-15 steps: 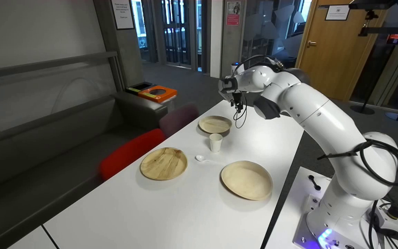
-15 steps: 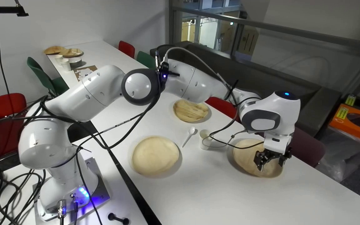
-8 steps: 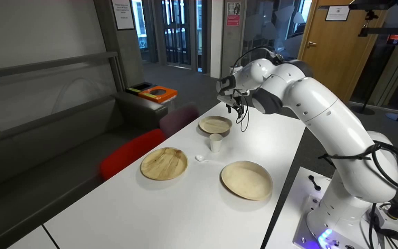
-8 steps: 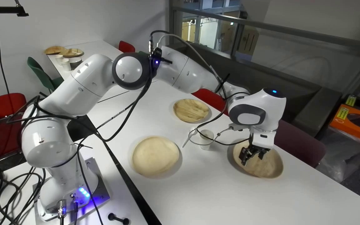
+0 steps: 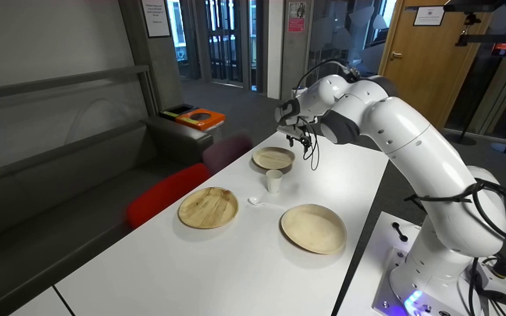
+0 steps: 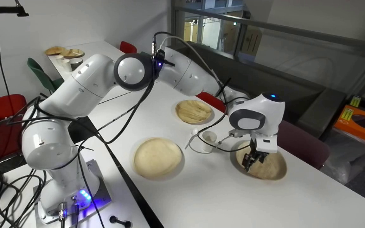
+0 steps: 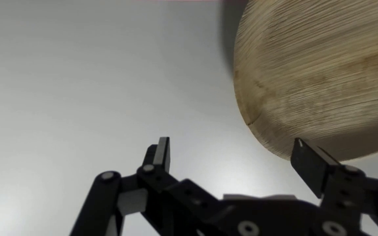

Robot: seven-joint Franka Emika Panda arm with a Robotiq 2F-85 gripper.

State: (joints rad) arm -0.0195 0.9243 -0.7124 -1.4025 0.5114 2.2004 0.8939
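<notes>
One wood-grained plate point(image 7: 320, 72), streaked with brown, is lying toward the far end of a long white table point(image 5: 182, 272) in an exterior view and filling the upper right of the wrist view. A black gripper point(image 7: 231, 144) is hanging by its edge, jaws standing wide apart with nothing held between them. In the wrist view, one jaw is overlapping the plate's rim while the other is showing against the table's white surface; whether jaw and rim are touching, the pictures are not telling. Near the plate, an off-white cup point(image 5: 274, 181) is standing upright, and a white spoon point(image 5: 254, 201) is lying close to the cup. Farther along the table, a boldly grained plate point(image 5: 209, 208) and a paler plate point(image 5: 314, 229) are resting well apart, the first toward a dark sofa point(image 5: 81, 193), the second toward the blue-lit base point(image 5: 426, 267) of a white robot arm point(image 5: 415, 149) that is stretching out over the table. A red chair point(image 5: 165, 193) and a maroon chair point(image 5: 229, 151) are lining the sofa side, and an orange-topped bin point(image 5: 209, 123) is standing at the sofa's far end. In the background of an exterior view, more plates point(image 6: 71, 53) and pale cups point(image 6: 66, 66) are resting on an adjoining tabletop point(image 6: 93, 47), with a green chair point(image 6: 43, 75) showing beside it.
</notes>
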